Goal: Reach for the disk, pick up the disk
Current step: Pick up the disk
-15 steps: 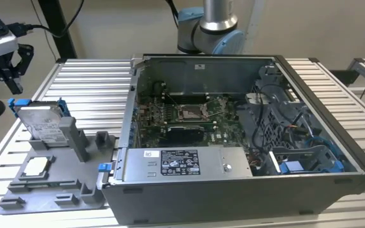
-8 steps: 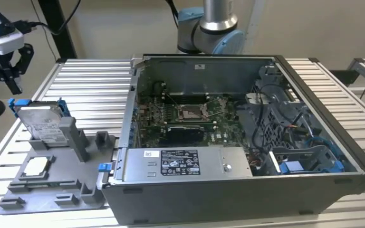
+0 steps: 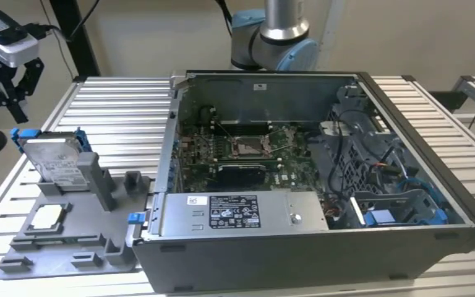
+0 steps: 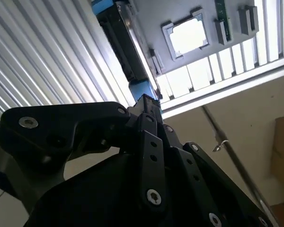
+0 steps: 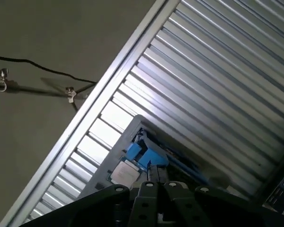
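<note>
Ribbed metal slats form the tabletop (image 3: 114, 105), which lies pale and striped in both wrist views (image 4: 38, 56) (image 5: 217, 71). Above its corner at the exterior view's left hangs the black gripper (image 3: 10, 93), pointing down and holding nothing; whether it is wide or narrow I cannot tell. In both wrist views its dark linkage (image 4: 146, 101) (image 5: 156, 182) fills the foreground and is aimed toward the disk.

The disk (image 3: 52, 162) is nearest to it, below the gripper and clearly apart from it. It stands tilted on edge in a grey holder (image 3: 97, 179), with its white label facing up and outward and blue rails along its sides. In the second wrist view the disk (image 4: 128, 42) shows edge-on as a dark slab with blue ends. In the first wrist view its blue rail (image 5: 149, 156) sits just past the gripper's tip.

On the same holder, closer to the exterior camera, a small square silver chip (image 3: 47, 216) (image 4: 189, 35) lies flat in a recessed frame.

At the exterior view's right of the holder an open computer case (image 3: 303, 253) lies on its side. It shows a green board, cables and a grey box with a sticker (image 3: 233, 213). Behind the case rises the arm's base (image 3: 274, 37).
</note>
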Controlling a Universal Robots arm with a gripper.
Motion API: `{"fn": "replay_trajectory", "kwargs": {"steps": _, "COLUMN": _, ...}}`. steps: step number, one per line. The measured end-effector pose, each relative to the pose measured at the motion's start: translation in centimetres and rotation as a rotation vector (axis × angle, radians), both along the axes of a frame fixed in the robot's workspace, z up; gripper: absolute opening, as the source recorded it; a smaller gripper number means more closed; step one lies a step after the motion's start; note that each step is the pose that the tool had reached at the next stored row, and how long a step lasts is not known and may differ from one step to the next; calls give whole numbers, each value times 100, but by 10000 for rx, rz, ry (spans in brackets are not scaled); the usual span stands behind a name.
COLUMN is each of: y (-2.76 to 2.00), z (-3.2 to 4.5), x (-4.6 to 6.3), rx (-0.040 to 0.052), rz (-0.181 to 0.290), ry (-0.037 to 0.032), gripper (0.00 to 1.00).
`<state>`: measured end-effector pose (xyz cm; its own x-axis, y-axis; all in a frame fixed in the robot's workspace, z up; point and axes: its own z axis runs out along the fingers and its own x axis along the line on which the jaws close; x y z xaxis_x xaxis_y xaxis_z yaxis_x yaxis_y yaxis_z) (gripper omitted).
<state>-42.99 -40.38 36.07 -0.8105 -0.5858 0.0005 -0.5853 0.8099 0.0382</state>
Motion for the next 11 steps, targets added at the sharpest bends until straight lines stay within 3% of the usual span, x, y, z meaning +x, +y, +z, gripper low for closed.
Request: {"fn": "replay_trajectory", "kwargs": {"steps": 11, "y": 0, "z": 0, "x": 0, "rx": 0, "rz": 1999, "ry": 0, "gripper": 0}}
